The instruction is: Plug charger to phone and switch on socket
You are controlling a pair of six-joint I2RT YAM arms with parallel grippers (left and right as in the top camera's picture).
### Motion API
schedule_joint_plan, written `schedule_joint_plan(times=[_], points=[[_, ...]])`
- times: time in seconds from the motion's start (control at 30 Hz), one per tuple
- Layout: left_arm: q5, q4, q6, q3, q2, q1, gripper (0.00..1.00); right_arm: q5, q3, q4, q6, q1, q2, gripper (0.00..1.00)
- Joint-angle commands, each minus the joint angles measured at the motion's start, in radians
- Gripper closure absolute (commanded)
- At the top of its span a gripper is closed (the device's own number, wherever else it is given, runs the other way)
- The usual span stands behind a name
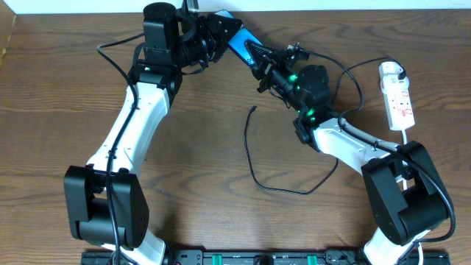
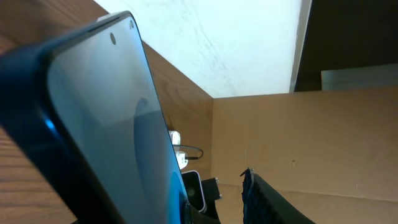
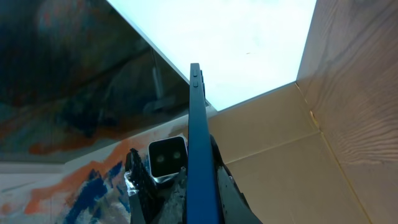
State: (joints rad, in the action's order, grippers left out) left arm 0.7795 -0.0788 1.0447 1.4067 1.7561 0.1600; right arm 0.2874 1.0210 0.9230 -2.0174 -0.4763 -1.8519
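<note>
A: Where is the phone (image 1: 239, 43) sitting?

B: It is hanging tilted in the air near the counter's (image 1: 199, 162) far edge, between the two arms. The left fingers (image 1: 213, 31) are open around its upper end. The right fingers (image 1: 263, 68) are meeting its lower end.

A: Are the right fingers gripping it?

B: I cannot tell. In the right wrist view the phone (image 3: 200, 155) is showing edge-on with one finger (image 3: 138, 180) standing off to one side. The dark mass on the other side is possibly touching the frame.

A: Where is open room lying?

B: Bare wood is stretching across the middle of the counter, between the two arms. The charger (image 1: 248, 154) is lying loose there, its connector tip (image 1: 254, 110) resting below the phone and well apart from it. The socket (image 1: 401, 103) is lying along the right edge, and the white plug head (image 1: 390, 71) is sitting at its far end.

A: What is hidden?

B: The cable is passing behind the right arm partway along. The socket switches are showing too small to read. In the left wrist view the phone (image 2: 106, 124) is filling the lower left and running out of frame, and the left fingers themselves are not showing clearly.
</note>
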Motion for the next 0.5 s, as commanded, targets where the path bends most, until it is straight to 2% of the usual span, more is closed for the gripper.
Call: schedule_joint_plan(times=[0.0,0.03,0.17,0.23,0.37,0.4,0.47], points=[[-0.04,-0.036,-0.01,0.014,-0.019,-0.005,0.64,0.085,-0.002,-0.01,-0.009,-0.037,0.006,0.98],[-0.046,-0.036,-0.01,0.014,-0.019,-0.005,0.72,0.085,-0.002,-0.01,-0.009,-0.038,0.006,0.99],[-0.06,-0.037,0.009,0.014,-0.019,-0.005,0.8,0.084,-0.002,-0.01,-0.009,-0.045,0.006,0.98],[-0.059,-0.036,0.008,0.014,-0.019,-0.005,0.92,0.084,-0.002,-0.01,-0.009,-0.046,0.006,0.98],[-0.063,-0.035,0.008,0.014,-0.019,-0.007,0.92,0.084,-0.002,-0.01,-0.009,-0.045,0.006,0.97],[-0.063,-0.035,0.008,0.014,-0.019,-0.009,0.93,0.085,-0.002,-0.01,-0.009,-0.045,0.006,0.94],[-0.062,-0.03,0.008,0.014,-0.019,-0.02,0.93,0.084,-0.002,-0.011,-0.009,-0.045,0.006,0.81]])
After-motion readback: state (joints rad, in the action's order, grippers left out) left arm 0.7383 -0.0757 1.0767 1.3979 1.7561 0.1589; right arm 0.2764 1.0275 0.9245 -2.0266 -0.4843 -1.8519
